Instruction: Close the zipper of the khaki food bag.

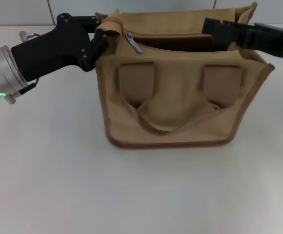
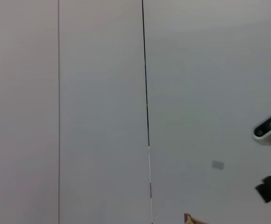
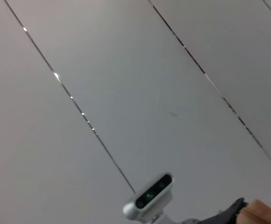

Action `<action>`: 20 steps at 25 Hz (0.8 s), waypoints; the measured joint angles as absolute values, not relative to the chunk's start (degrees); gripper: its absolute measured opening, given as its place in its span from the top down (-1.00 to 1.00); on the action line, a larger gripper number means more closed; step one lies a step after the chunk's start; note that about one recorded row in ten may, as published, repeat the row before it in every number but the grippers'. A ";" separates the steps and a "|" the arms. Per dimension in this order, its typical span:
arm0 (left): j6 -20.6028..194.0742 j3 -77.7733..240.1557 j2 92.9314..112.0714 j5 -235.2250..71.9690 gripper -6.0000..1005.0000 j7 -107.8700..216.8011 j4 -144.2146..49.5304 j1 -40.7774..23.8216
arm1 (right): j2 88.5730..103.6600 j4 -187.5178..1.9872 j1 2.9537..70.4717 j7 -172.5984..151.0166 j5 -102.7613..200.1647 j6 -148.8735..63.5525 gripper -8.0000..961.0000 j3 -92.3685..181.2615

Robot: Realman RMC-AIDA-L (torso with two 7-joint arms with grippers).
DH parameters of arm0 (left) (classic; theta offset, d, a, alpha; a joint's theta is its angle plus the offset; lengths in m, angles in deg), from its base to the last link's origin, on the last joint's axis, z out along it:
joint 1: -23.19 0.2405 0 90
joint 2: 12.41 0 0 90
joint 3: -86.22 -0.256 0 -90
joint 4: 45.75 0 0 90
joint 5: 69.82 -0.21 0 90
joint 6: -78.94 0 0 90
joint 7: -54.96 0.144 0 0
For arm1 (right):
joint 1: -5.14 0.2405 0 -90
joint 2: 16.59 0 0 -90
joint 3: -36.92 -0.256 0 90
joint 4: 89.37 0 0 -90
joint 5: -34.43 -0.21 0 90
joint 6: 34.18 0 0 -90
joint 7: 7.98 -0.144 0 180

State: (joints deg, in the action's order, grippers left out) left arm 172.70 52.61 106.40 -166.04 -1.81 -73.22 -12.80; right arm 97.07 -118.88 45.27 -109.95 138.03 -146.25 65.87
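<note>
Meanwhile, on a plain white tabletop (image 1: 44, 185), the boxy khaki canvas food bag with brown trim (image 1: 180, 105) stands upright with its mouth gaping, the tan zipper track and its small silver metal pull tab (image 1: 134, 44) resting at the end of the top edge nearest the robot's left. The black left gripper (image 1: 102, 38) pinches that corner's fabric end, fingers closed on the bag, while the black right gripper (image 1: 214, 27) reaches over the opposite side of the opening; whether its fingers are open or closed cannot be told. Doing this step well likely means keeping the soft canvas taut at the anchored corner and drawing the tab straight along the track. 2 darker brown patches anchor a drooping looped handle (image 1: 158, 127) on the limp front panel.
</note>
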 joint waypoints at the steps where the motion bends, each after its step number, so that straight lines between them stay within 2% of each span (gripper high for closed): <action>1: 172.73 52.74 106.41 -165.98 0.94 -1.68 -72.72 -12.82 | 96.99 -119.22 45.72 -110.64 138.04 -145.25 -0.60 65.98; 9: 173.00 52.59 106.39 -164.45 0.93 -1.43 -71.84 -12.33 | 96.45 -121.08 49.02 -115.55 138.51 -140.05 -0.58 67.95; 13: 173.16 52.62 106.36 -164.44 0.93 -1.42 -71.84 -12.28 | 95.99 -122.08 50.17 -120.12 138.61 -138.55 -0.24 70.65; 14: 173.21 52.65 106.35 -164.44 0.93 -1.41 -71.84 -12.23 | 95.48 -122.65 50.99 -123.45 138.72 -137.21 -0.16 73.40; 20: 173.51 52.66 106.32 -164.44 0.93 -1.38 -71.85 -12.22 | 94.35 -123.15 54.09 -130.57 139.91 -134.87 0.22 77.98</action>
